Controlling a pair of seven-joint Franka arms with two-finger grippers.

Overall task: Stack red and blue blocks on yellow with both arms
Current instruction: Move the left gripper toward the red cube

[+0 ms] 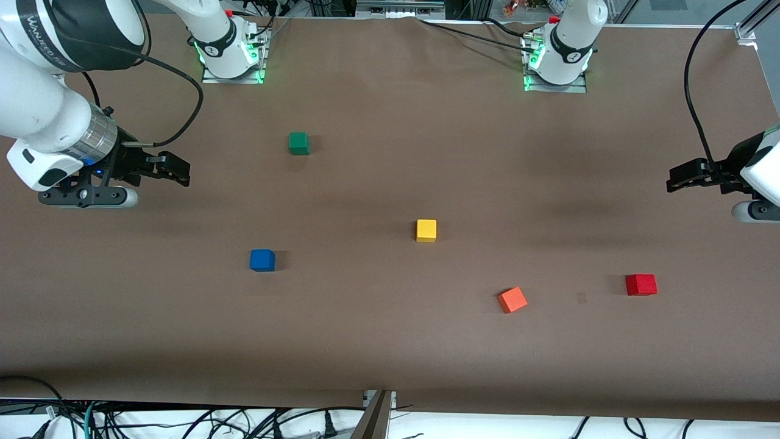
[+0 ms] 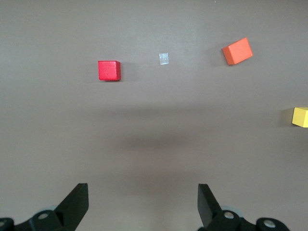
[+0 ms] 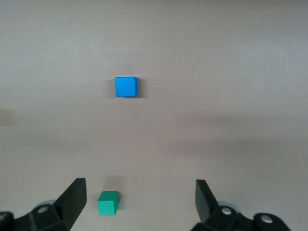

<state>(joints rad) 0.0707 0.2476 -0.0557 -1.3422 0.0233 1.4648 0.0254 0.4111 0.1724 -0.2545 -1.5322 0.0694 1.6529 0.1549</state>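
The yellow cube (image 1: 426, 230) sits mid-table. The blue cube (image 1: 262, 260) lies toward the right arm's end, nearer the front camera than the yellow one. The red cube (image 1: 641, 285) lies toward the left arm's end. My right gripper (image 1: 181, 174) hangs open and empty over bare table at its end; its wrist view shows the blue cube (image 3: 126, 87) and the open gripper (image 3: 140, 199). My left gripper (image 1: 672, 180) hangs open and empty over bare table at its end; its wrist view shows the red cube (image 2: 109, 70), the yellow cube (image 2: 301, 117) and the open gripper (image 2: 143, 202).
A green cube (image 1: 298, 143) sits near the right arm's base and shows in the right wrist view (image 3: 108, 202). An orange cube (image 1: 512, 299) lies turned between the yellow and red cubes, also in the left wrist view (image 2: 237, 51). A small pale square (image 2: 164, 58) lies flat beside the red cube.
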